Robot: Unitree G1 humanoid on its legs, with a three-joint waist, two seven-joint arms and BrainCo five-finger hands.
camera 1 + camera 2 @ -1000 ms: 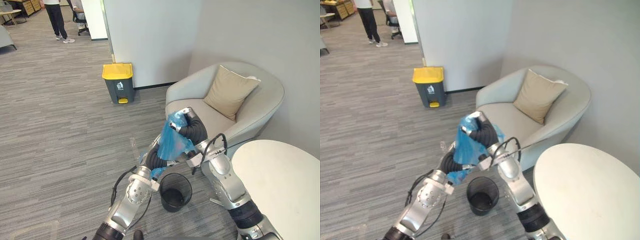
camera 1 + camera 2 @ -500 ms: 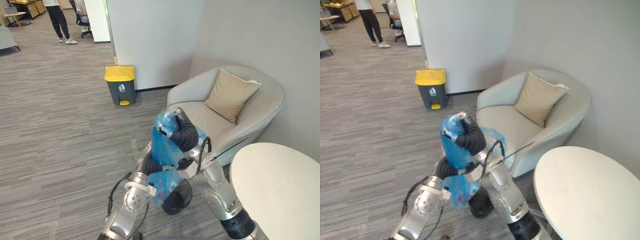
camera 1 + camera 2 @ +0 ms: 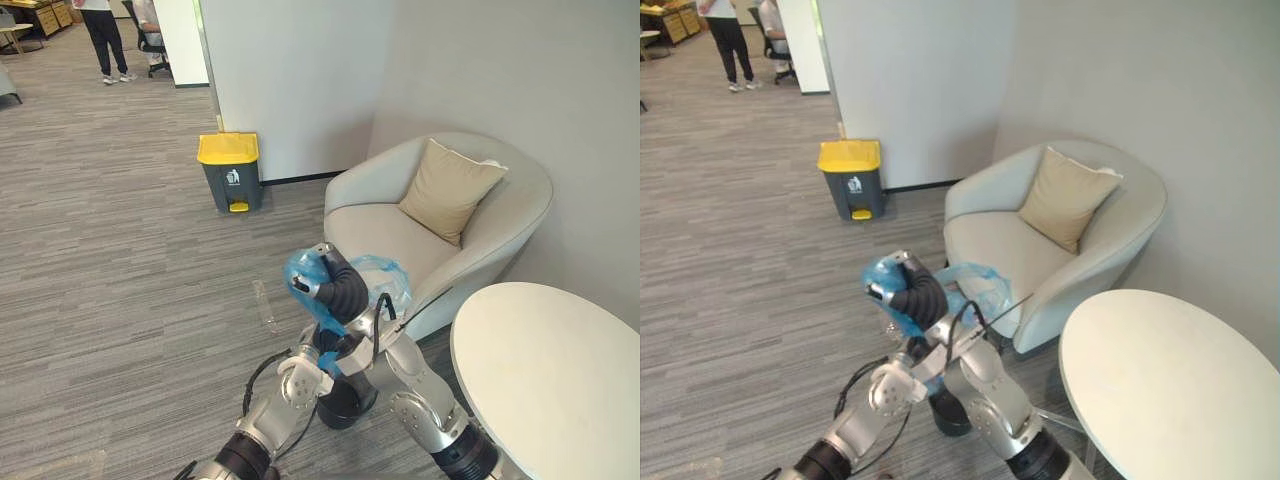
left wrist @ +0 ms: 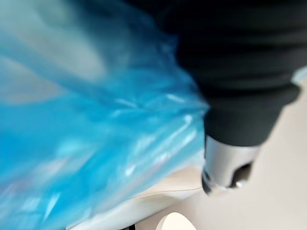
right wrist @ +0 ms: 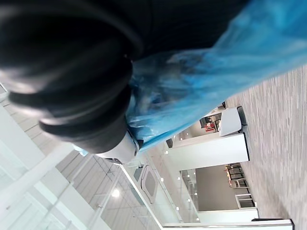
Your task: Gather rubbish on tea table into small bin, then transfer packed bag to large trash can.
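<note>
Handling the bag (image 3: 386,278) with both hands above the small bin (image 3: 345,408): that is my reading of the step in hand. The blue bag is off the floor, bunched around the right robot hand (image 3: 330,278), with a loose loop billowing toward 3 o'clock. The left robot hand (image 3: 325,345) sits just beneath, at 6 o'clock from the right one, against the lower plastic. Both are wrapped or hidden by the bag, so I cannot tell whether either is clamped or apart; the wrist views give blue plastic and dark cover.

The small bin stands on the floor at 6 o'clock below the hands. The trash can (image 3: 230,172) with the yellow lid stands well apart at 11 o'clock against the wall. The armchair (image 3: 480,250) is at 2 o'clock, the round desk (image 3: 550,380) at 4 o'clock.

Next move, as I judge it: keep the bag above the small bin and go on handling it.

Against half a second ago: the bag then hung as a long sheet between the hands; now it is gathered tighter and sits lower.
</note>
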